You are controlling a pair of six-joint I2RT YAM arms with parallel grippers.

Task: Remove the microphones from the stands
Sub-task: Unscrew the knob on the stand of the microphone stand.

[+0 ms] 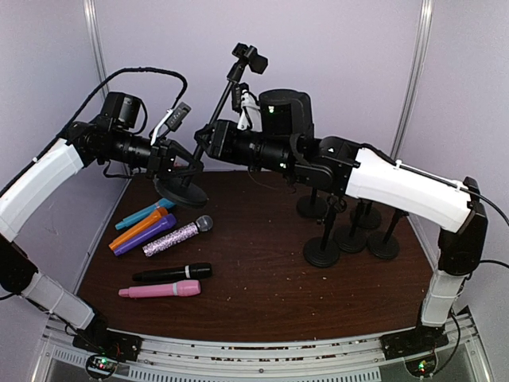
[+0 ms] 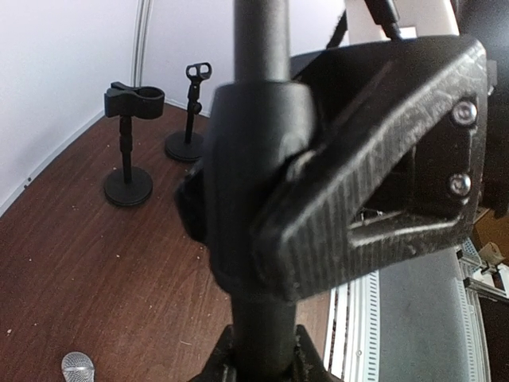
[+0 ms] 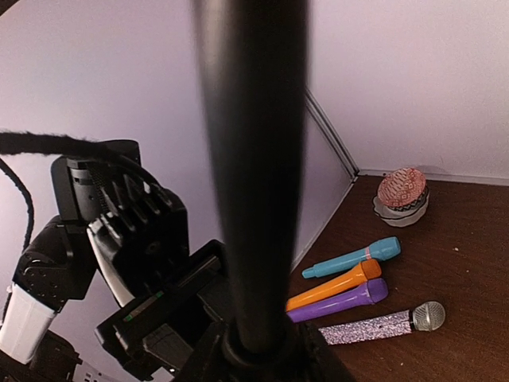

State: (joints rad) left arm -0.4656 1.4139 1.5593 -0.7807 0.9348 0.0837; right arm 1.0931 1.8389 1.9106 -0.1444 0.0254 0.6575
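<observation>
Front-left on the tabletop (image 1: pixel 262 302), six microphones are lying loose. The blue microphone (image 1: pixel 143 213), orange microphone (image 1: pixel 139 228) and purple microphone (image 1: pixel 145 235) are lying side by side, with the glitter microphone (image 1: pixel 176 236) just right of them. The black microphone (image 1: pixel 171 273) and pink microphone (image 1: pixel 161 290) are lying nearer the front edge. All six are resting apart from both tools, untouched.

Just behind them, the left tool (image 1: pixel 189 163) is pinching the stand (image 1: pixel 225 99) low on its pole, just above the round base (image 1: pixel 181 192). The left wrist view is showing its fingers (image 2: pixel 374 159) pressed tight against the pole.

The pole is slanting up and rightward in the overhead view, ending in a clip (image 1: pixel 253 57); cannot tell whether anything is sitting in it.

The right tool (image 1: pixel 205 143) is sitting on the same pole just above the left one, with the pole running between its fingers. Cannot tell whether they are pressing on it or standing slightly off.

Farther right, other stands (image 1: pixel 322 251) are standing clustered, well apart from both tools.
</observation>
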